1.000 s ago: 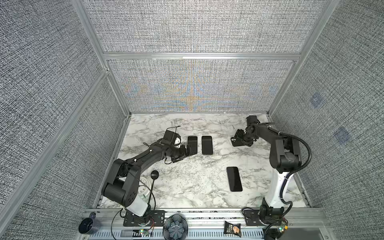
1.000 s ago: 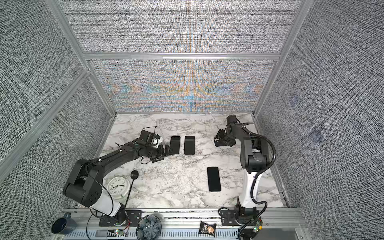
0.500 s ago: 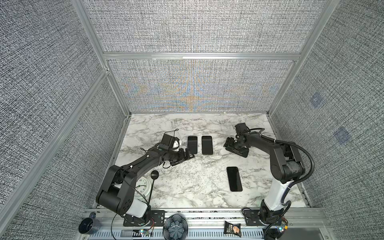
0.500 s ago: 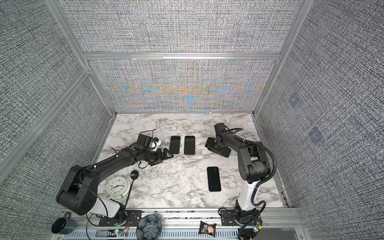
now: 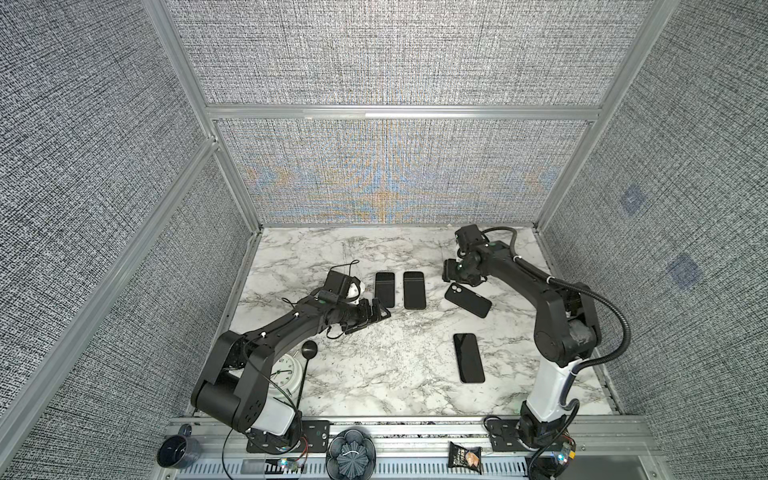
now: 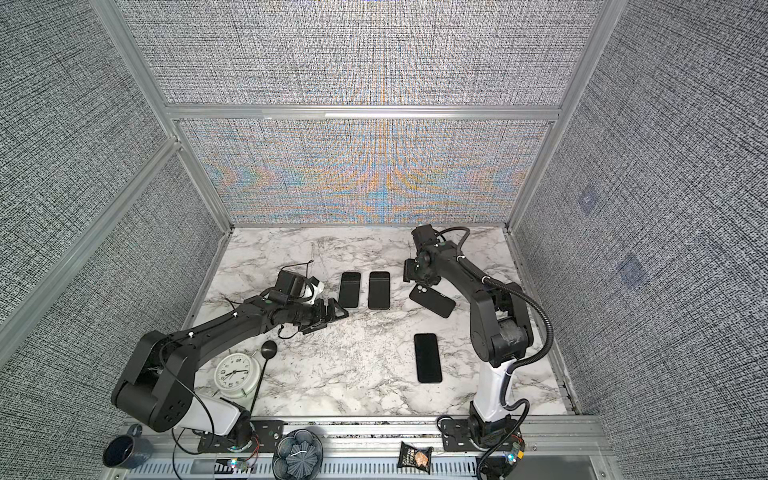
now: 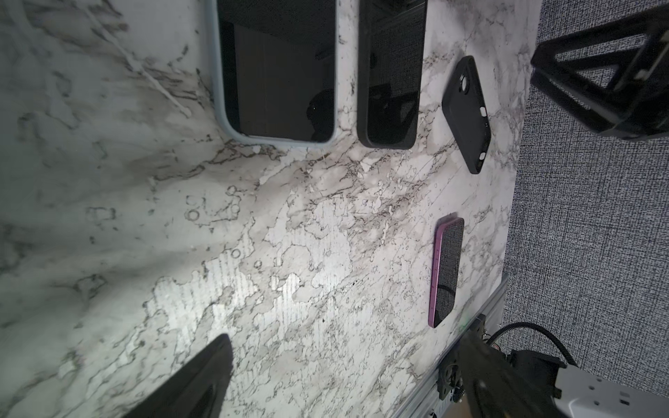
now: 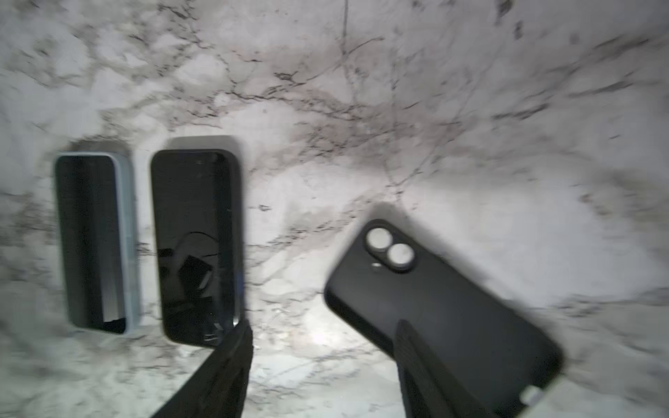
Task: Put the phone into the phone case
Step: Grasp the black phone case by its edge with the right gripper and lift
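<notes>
Left wrist view. My left gripper has its jaws spread wide: two dark, blurred fingers well apart, only bare marble surface between them. A blue-rimmed phone and a black-rimmed phone lie side by side, screens up, both partly cut off by the frame. Next to the black-rimmed one a black case lies back up, skewed. A purple phone lies screen up near the aluminium rail, apart from the case.
</notes>
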Motion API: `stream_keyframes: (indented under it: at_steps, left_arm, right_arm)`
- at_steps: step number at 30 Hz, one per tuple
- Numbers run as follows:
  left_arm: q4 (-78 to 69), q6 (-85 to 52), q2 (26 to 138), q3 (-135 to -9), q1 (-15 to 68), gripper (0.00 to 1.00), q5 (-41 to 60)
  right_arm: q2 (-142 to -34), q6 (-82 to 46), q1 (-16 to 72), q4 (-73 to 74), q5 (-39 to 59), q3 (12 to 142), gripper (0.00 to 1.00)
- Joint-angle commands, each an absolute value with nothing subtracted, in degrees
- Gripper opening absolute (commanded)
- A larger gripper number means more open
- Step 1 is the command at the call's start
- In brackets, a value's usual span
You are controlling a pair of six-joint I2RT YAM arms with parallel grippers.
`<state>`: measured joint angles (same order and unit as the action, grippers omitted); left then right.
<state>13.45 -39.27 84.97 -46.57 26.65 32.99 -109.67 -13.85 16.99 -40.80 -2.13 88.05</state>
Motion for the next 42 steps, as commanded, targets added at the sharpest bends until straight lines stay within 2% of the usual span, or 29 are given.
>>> stream_keyframes:
  at_steps: [1, 6, 12, 24, 32, 42]
  left_arm:
    - [12.5, -38.8, 85.4, -46.3, 27.2, 0.98, 34.5]
    - [13.8, -37.8, 87.3, -47.7, 28.1, 0.97, 35.8]
    - [14.7, -37.5, 88.3, -49.0, 28.8, 0.97, 35.9]
    - [13.4, -38.1, 88.7, -48.5, 29.0, 0.96, 35.9]
    - [13.5, -38.2, 88.4, -48.2, 29.0, 0.96, 35.7]
    - [14.6, -37.9, 88.2, -48.9, 29.0, 0.96, 35.2]
  right_arm:
    - [-111.3, 1.6, 14.5, -48.4, -6.6, 89.7, 0.67]
    - [-115.2, 12.1, 12.5, -47.7, -3.0, 91.4, 0.59]
    - [-119.9, 14.4, 10.9, -50.7, -0.7, 95.7, 0.51]
    - [-124.3, 14.2, 9.6, -51.5, 0.1, 97.4, 0.49]
    - [-126.1, 13.1, 9.2, -51.9, -1.8, 98.3, 0.31]
    - [-125.9, 11.9, 9.1, -51.4, -1.8, 97.8, 0.19]
